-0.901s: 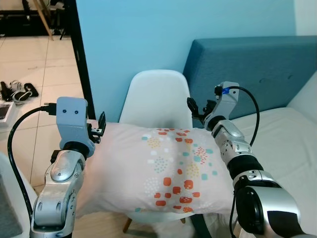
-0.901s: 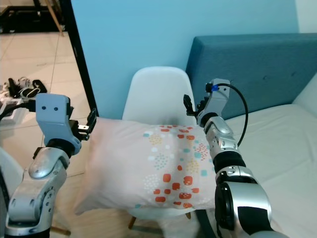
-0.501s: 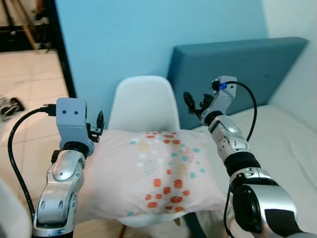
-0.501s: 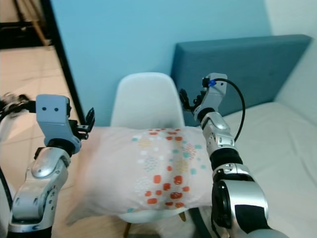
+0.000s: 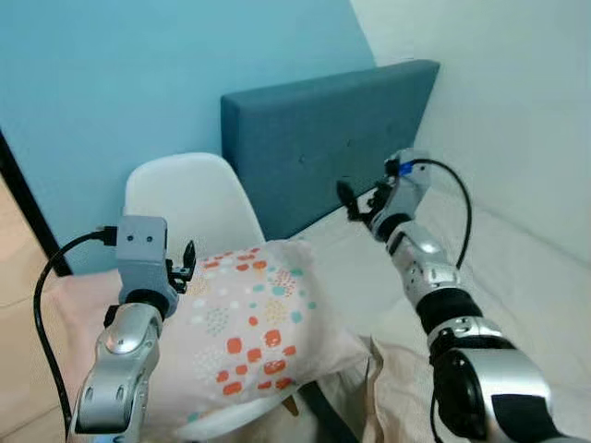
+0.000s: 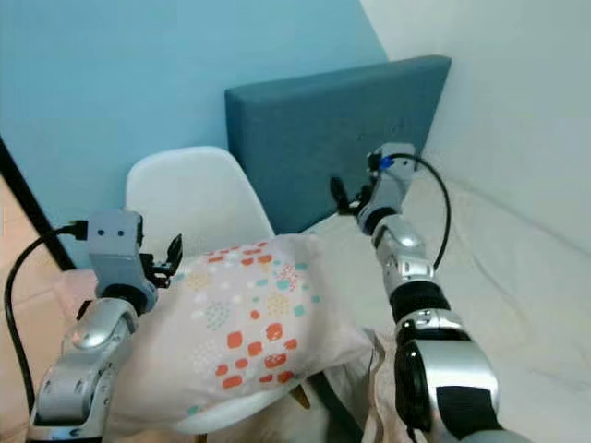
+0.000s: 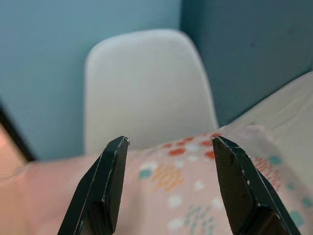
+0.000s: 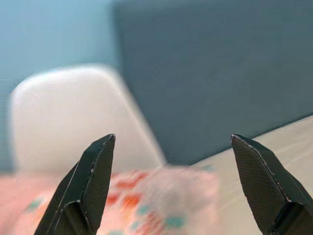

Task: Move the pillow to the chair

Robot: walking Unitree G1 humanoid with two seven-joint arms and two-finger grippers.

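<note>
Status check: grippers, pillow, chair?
Left gripper open, above pillow. Right gripper open, raised over bed. Pillow lies on chair. Nothing in the way.

Soft, even daylight fills the room, bright on the white wall at the right and without hard shadows or glare. The head views are fairly sharp, with slight softness on the pillow and the chair. In the right wrist view the black fingers are crisp, while everything behind them is smeared and out of focus.
</note>
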